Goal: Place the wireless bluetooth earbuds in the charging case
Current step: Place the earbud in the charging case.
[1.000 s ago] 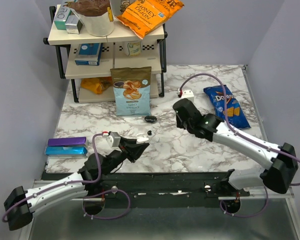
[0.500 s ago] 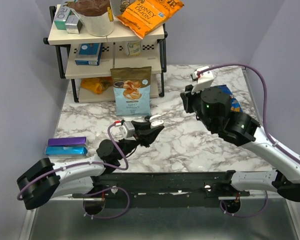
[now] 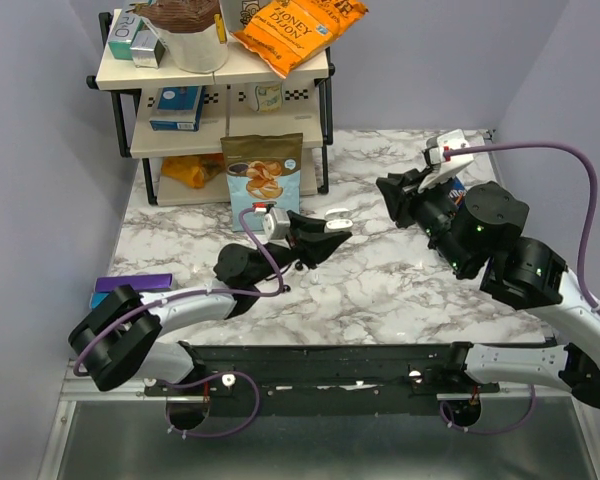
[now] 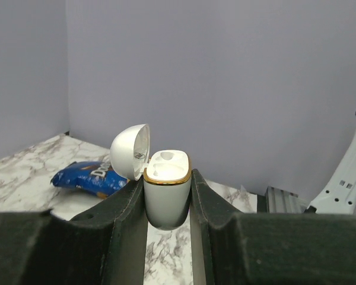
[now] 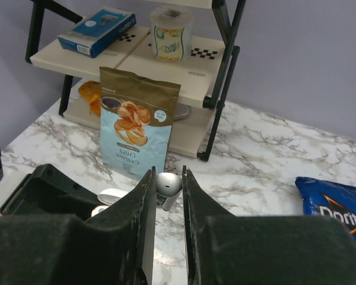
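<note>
My left gripper (image 3: 323, 240) is shut on a white charging case (image 3: 336, 222) with a gold rim and holds it upright above the table. In the left wrist view the case (image 4: 166, 193) sits between the fingers, lid (image 4: 129, 151) open, both sockets empty. My right gripper (image 3: 397, 197) is raised right of it, apart. In the right wrist view it (image 5: 167, 173) is shut on a silver-white stemmed earbud (image 5: 168, 185). Tiny black buds show on the table below the left gripper.
A shelf rack (image 3: 220, 110) with snacks stands at the back left, a cassava chips bag (image 3: 263, 183) leaning before it. A blue Doritos bag (image 5: 335, 205) lies at the right. Purple and blue packs (image 3: 130, 293) lie at the left edge.
My left gripper has risen and moved farther out and right with the case. My right arm has lifted.
</note>
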